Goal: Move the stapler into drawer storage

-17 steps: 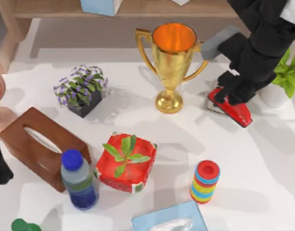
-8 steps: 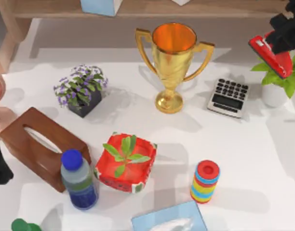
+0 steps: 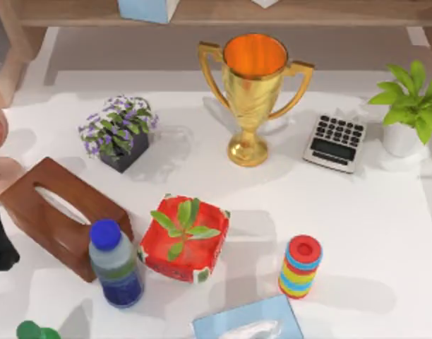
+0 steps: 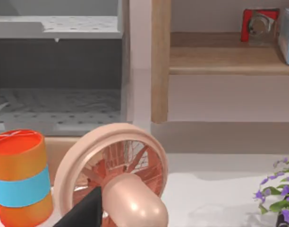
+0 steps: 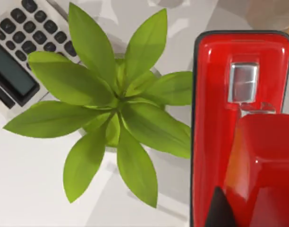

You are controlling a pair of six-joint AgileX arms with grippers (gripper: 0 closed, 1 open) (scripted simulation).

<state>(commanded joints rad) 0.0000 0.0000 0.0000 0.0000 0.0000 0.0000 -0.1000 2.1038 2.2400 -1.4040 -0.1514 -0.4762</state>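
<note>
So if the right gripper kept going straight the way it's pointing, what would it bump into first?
Probably the leafy potted plant: the right wrist view looks down on it, with the red stapler beside its leaves. Depth is hard to judge, so it might pass alongside.

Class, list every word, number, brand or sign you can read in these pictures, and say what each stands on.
None can be read.
Calculator: keys and display show no legible characters.
Water bottle: its label is too blurred to read.
Stapler: plain red, no marking.
</note>
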